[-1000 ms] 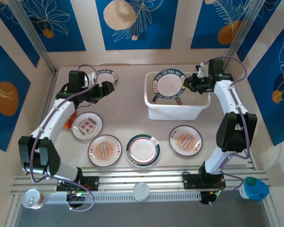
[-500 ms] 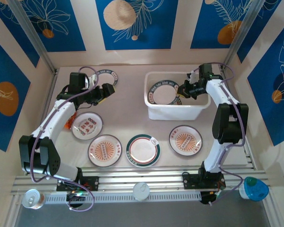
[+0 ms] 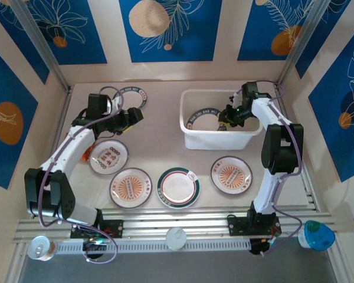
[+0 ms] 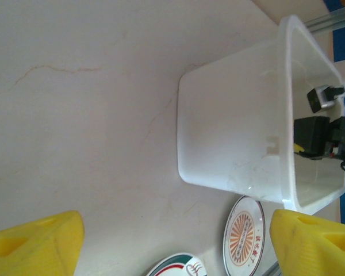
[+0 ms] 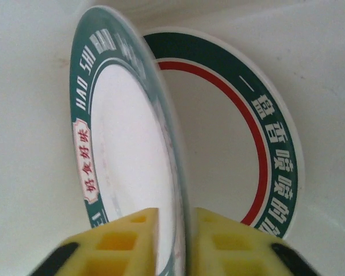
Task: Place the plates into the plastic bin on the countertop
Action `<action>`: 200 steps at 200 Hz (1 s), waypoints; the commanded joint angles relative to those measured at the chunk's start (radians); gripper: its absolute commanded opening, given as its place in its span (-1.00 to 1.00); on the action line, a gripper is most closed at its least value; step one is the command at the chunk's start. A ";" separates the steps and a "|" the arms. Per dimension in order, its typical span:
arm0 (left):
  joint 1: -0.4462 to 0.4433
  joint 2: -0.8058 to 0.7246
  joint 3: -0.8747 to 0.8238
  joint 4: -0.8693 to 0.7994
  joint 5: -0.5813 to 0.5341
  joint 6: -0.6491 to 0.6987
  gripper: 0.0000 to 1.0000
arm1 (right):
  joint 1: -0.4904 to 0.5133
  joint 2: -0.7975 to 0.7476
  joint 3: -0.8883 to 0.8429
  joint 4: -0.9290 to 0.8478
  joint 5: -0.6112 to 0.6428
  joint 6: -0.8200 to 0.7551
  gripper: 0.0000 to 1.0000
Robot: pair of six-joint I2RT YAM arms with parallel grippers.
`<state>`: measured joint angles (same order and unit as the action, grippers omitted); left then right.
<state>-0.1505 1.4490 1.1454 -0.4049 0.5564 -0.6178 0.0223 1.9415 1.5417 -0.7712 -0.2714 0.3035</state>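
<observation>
In the right wrist view, the green-rimmed plate [image 5: 126, 144] runs between the pads of the right end effector [image 5: 175, 241], its 6 o'clock rim hidden; whether they press it cannot be told. It covers the 9 o'clock side of the second plate [image 5: 218, 149]. From above, the wall of the plastic bin [image 3: 215, 140] and the right arm [image 3: 268, 115] hide part of both. The left wrist view's 6 o'clock edge cuts off the fingers [image 4: 40, 241] of the left end effector [image 4: 175, 244], an orange-centred plate [image 4: 244, 236] and a third plate [image 4: 175, 267].
</observation>
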 commanded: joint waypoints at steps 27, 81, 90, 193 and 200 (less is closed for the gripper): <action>0.011 -0.045 -0.029 -0.032 -0.012 0.040 0.69 | 0.025 -0.080 0.009 -0.019 0.109 -0.001 0.02; 0.012 -0.074 -0.030 -0.055 -0.030 0.053 0.76 | 0.021 -0.204 -0.002 -0.018 0.109 0.002 0.44; 0.011 -0.081 -0.033 -0.055 -0.032 0.050 0.76 | 0.021 -0.219 0.001 -0.030 0.113 0.002 0.50; 0.011 -0.146 -0.041 -0.110 -0.136 0.016 0.89 | 0.009 -0.495 -0.150 -0.010 0.076 0.029 0.71; 0.012 -0.144 -0.041 -0.108 -0.146 0.015 0.90 | 0.008 -0.520 -0.161 -0.013 0.066 0.026 0.71</action>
<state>-0.1505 1.3357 1.1168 -0.4938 0.4587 -0.5957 0.0368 1.5085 1.4239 -0.7742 -0.1612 0.3161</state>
